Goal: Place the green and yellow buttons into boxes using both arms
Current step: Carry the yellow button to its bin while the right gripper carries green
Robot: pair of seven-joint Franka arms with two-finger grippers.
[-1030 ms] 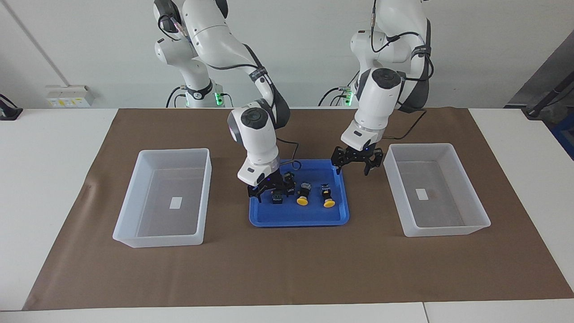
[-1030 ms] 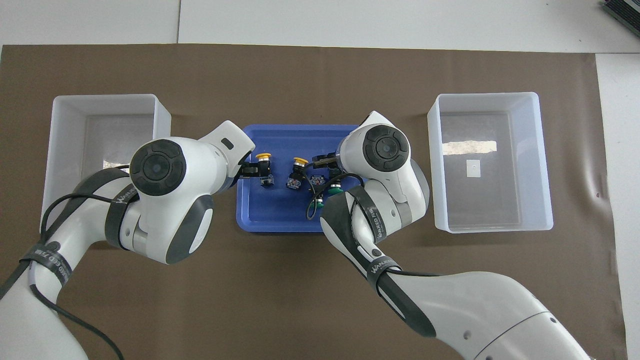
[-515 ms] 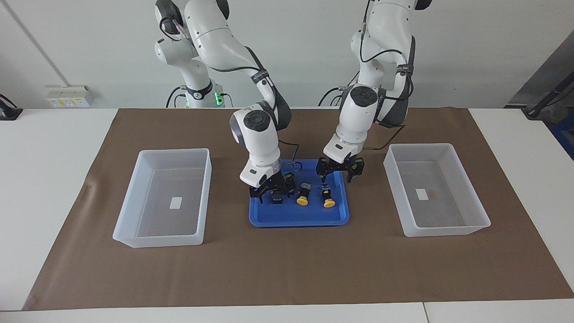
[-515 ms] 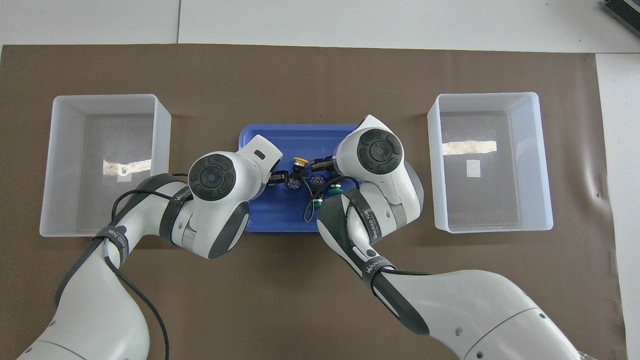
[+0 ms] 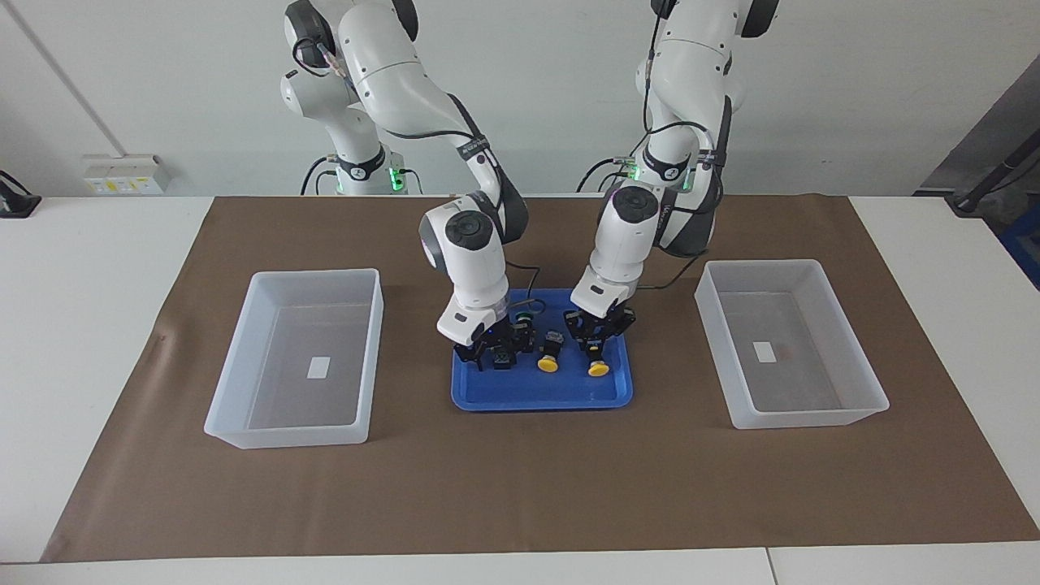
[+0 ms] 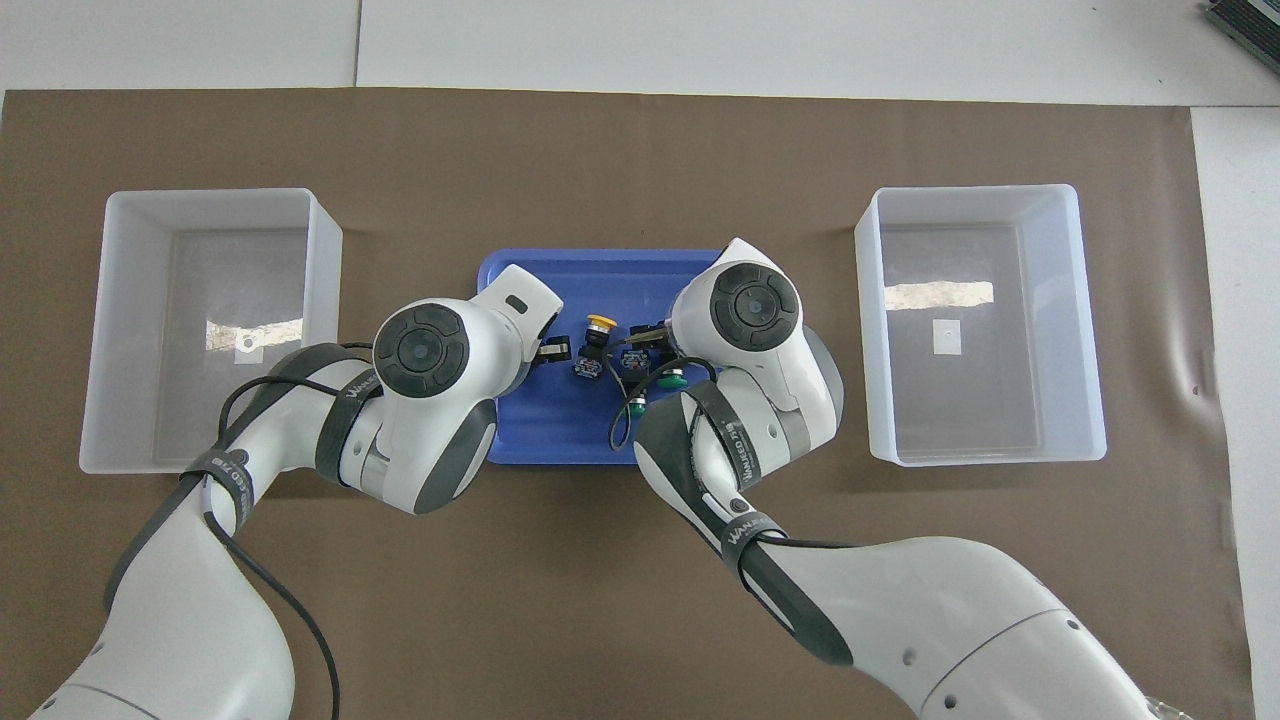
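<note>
currently both arms are down in the blue tray (image 5: 605, 398), mid-grasp on buttons. left pincer (image 5: 595, 345) sits on the yellow button (image 5: 598, 368) at the tray end toward the left arm, fingertips pressed together on its body, so read as pinching it. right pincer (image 5: 491, 353) is low over the green button (image 5: 504, 358) at the tray end toward the right arm; can't tell if its tips are spread or clamped, and the button is mostly hidden under it.

doing it well: let each grip seat on the blocky black-and-blue body, not the round cap, which would likely slip. lift straight up to clear the tray rim before swinging out, left arm to the clear box (image 5: 788, 345) at its end of the surface, right arm to the other clear box (image 5: 296, 357). watch the middle yellow button (image 5: 549, 357), just beside the held one; a sideways drag could knock it. the right arm's cable loop also hangs near the second green button (image 6: 672, 378).

orientation: both yellow buttons lie on their sides, long axis running nearer-to-farther from the robots, caps pointing away from the robots, bodies toward them. in the overhead view the middle one (image 6: 592, 345) tilts a little off that line. green buttons' axes can't be read, too covered.
</note>
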